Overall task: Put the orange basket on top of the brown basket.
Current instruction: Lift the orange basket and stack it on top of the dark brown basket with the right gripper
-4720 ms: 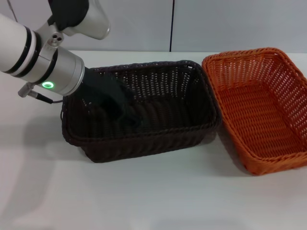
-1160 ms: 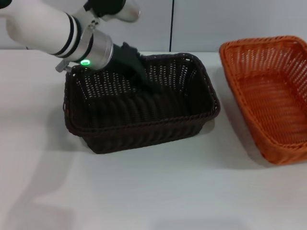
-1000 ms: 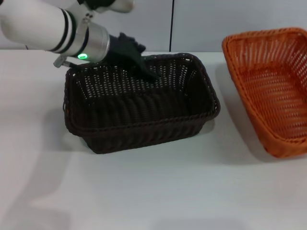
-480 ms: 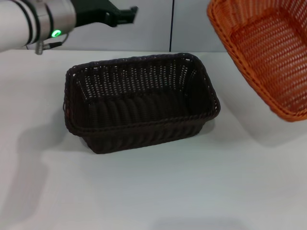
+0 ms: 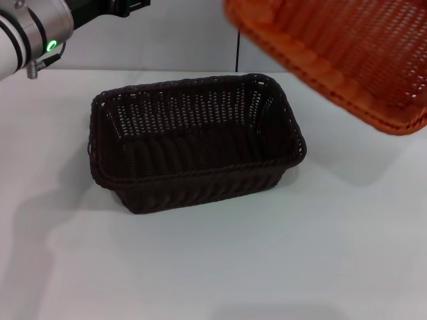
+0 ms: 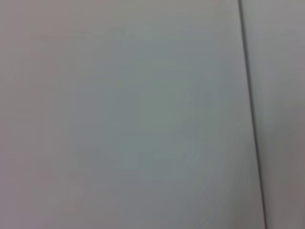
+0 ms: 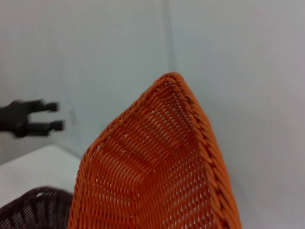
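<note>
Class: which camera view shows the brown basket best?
The head view: the whole brown basket sits on the table, rim and interior visible. The right wrist view catches only a corner of it; the left wrist view shows none of it.

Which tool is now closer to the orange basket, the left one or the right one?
Right, judging by its wrist view, filled by the raised orange basket. The left tool is open, far off, up left of the brown basket.

L arm (image 5: 27, 30): white tube w/ black rings, then silver metal cuff. Green lit ring on cuff; small silver plug w/ cable stub below it. Black wrist part beyond cuff. L gripper (image 7: 45, 120): matte black, two stubby fingers (image 7: 52, 125), blurred. R arm not seen.
</note>
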`<state>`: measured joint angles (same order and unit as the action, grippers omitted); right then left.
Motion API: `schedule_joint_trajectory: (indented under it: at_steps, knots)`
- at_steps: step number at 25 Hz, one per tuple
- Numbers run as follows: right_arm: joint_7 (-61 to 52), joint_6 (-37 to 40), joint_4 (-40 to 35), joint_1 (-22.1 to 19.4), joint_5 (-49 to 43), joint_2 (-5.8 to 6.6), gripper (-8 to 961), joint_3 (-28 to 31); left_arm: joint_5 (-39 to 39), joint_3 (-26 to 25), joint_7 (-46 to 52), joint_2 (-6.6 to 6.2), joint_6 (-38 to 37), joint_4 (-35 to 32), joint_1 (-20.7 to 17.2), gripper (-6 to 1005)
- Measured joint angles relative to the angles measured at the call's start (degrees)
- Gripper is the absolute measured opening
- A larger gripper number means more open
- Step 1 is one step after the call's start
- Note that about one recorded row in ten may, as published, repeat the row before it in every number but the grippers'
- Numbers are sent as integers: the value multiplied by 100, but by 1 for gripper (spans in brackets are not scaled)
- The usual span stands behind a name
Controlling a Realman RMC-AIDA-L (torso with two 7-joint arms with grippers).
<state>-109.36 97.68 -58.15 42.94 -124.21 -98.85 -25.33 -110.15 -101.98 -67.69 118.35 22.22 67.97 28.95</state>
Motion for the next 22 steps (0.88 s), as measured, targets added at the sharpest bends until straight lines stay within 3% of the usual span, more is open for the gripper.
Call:
schedule_joint_trajectory:
  at_steps: [8, 13, 18, 22]
  knots:
    - [230, 321, 38, 424, -8, 23, 274, -679, 323, 333, 0, -2, -895, 197, -254, 862]
    - [379, 623, 106, 602, -3, -26, 278, -918, 363, 566, 86, 4, -1864, 282, -350, 862]
    - [593, 669, 276, 723, 106, -150, 281, -1067, 409, 689, 396, -7, -2551, 248, -363, 862]
    - [944, 678, 637, 906, 365, -277, 285, -1137, 410, 692, 561, -15, -2681, 204, -353, 862]
